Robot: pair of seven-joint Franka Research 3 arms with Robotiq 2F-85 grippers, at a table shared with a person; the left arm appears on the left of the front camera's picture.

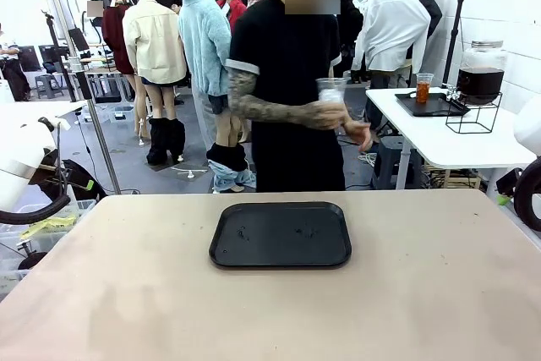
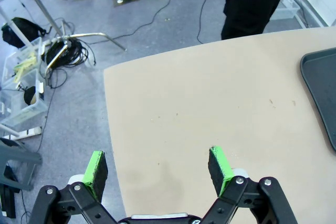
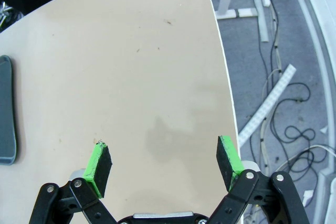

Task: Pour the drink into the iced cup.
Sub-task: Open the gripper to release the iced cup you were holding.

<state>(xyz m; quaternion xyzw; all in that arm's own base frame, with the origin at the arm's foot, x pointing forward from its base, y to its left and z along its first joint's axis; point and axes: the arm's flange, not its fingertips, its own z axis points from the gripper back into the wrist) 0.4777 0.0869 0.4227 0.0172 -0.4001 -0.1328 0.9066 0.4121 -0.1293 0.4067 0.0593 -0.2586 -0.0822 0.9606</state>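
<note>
Front view shows the iced cup (image 1: 331, 91), clear plastic, grasped in the person's hand (image 1: 325, 112) at upper centre, above the black tray (image 1: 281, 235) on the table (image 1: 127, 293). Left gripper (image 2: 160, 167) and right gripper (image 3: 164, 158) both gape wide, holding nothing.

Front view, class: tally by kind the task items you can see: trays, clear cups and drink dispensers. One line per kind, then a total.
Black trays: 2, one on the near table, one on the white side table
Clear cups: 2, one in the person's hand, one holding reddish drink
Drink dispensers: 1
Total: 5
</note>
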